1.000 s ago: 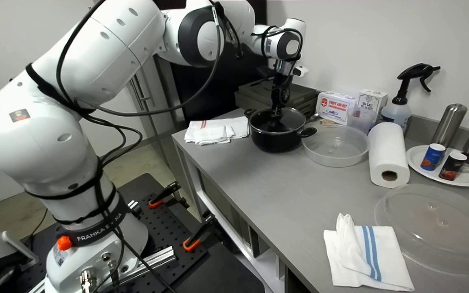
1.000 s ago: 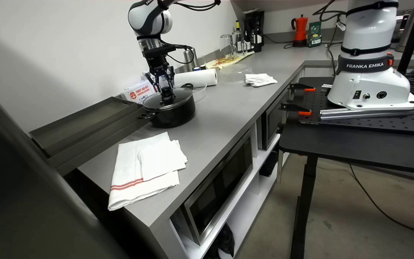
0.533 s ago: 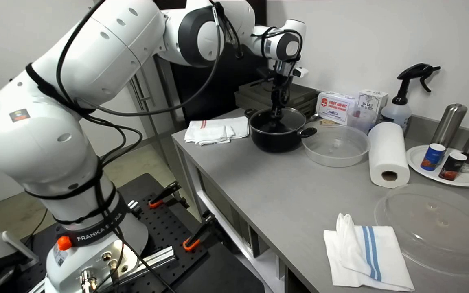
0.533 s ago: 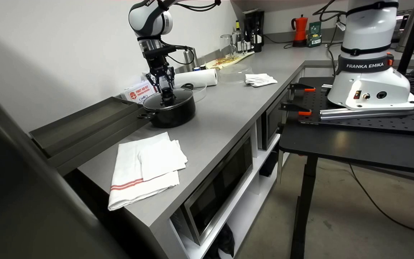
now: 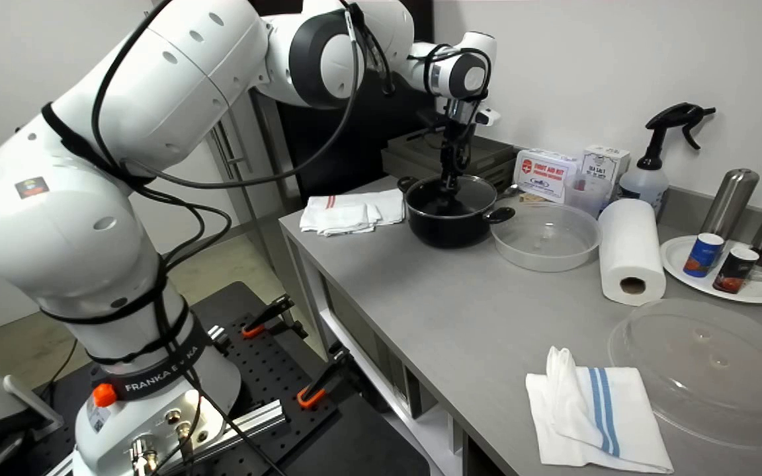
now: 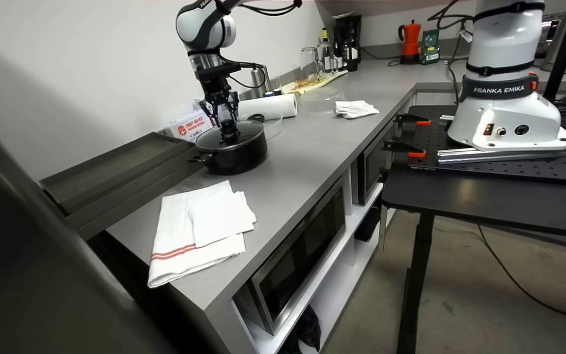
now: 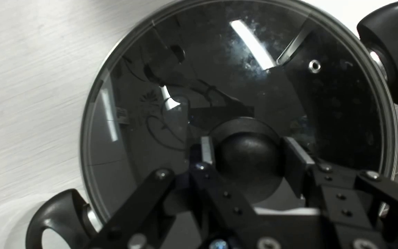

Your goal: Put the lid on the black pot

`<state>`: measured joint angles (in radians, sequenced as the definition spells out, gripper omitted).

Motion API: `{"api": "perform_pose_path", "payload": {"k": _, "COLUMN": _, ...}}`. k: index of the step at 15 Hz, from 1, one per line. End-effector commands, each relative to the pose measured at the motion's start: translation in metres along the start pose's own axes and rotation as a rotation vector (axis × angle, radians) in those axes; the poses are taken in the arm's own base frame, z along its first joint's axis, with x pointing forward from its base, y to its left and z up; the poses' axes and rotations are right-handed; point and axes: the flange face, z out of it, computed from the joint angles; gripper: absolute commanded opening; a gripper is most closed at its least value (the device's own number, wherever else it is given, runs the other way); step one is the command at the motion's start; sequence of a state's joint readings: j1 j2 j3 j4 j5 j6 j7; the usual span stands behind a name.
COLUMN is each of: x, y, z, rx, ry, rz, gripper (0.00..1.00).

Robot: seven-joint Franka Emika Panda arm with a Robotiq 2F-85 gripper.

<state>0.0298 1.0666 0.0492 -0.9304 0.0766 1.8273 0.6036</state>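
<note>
Pinching the black knob (image 7: pixel 249 155), likely best, my jaws hold the glass lid (image 7: pixel 233 86), maybe slippery and easily broken; wrist view: pot handle (image 7: pixel 390 45) at two o'clock.

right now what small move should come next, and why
I'd probably ease the pincer open and let go: in the wrist view it is closed on the knob from both sides, and in both exterior views the lid appears to sit level on the black pot, so it likely needs no more holding.
</note>
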Motion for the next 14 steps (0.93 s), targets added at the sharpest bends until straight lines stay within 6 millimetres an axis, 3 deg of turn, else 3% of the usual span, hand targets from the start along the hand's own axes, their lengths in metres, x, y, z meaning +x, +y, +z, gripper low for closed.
{"api": "perform_pose_path", "payload": {"k": 1, "x": -0.0037, "y": 0.0026, "z": -0.0067, "rx": -0.002, "ry": 0.005, "rz": -0.015, "gripper": 0.25}}
{"api": "perform_pose_path", "payload": {"k": 2, "x": -0.0037, "y": 0.0027, "z": -0.0071, "rx": -0.002, "ry": 0.005, "rz": -0.014, "gripper": 0.55}}
{"api": "perform_pose_path", "payload": {"k": 3, "x": -0.0038, "y": 0.0027, "z": -0.0073, "rx": -0.002, "ry": 0.005, "rz": -0.015, "gripper": 0.76}}
{"api": "perform_pose_path", "payload": {"k": 6, "x": -0.0032, "y": 0.0037, "z": -0.0077, "rx": -0.002, "ry": 0.005, "rz": -0.013, "gripper": 0.97}}
{"api": "perform_pose_path", "payload": {"k": 14, "x": -0.0039, "y": 0.0044, "z": -0.0141, "rx": 0.002, "ry": 0.011, "rz": -0.013, "gripper": 1.0}}
